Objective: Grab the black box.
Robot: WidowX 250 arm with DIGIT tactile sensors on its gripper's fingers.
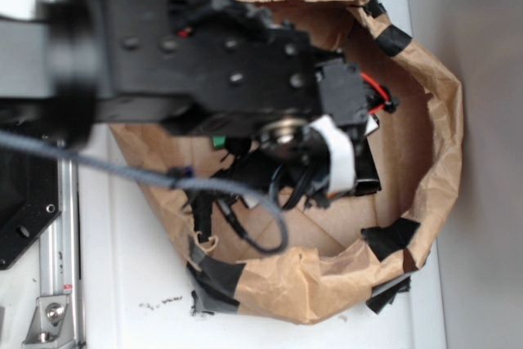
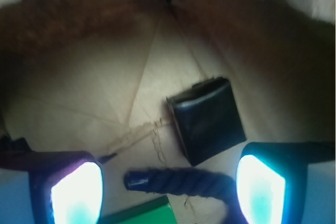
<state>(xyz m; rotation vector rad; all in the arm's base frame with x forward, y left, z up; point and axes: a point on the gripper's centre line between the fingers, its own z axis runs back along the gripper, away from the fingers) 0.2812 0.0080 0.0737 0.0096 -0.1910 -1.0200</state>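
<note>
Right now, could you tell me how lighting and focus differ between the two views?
Exterior view: the arm is blurred and blocks much of the paper bag. Wrist view: the end effector pads glow overexposed, the bag walls fall into shadow, and the black box shows a glossy highlight.

Your arm [image 1: 204,55] is matte black, its flat plates studded with round screw heads. A red wire [image 1: 374,86] and a white label band [image 1: 339,153] sit near the wrist, and a grey cable [image 1: 98,165] trails off. The gripper [image 2: 168,187] has black fingers [image 2: 76,192] with glowing white-cyan pads.
</note>
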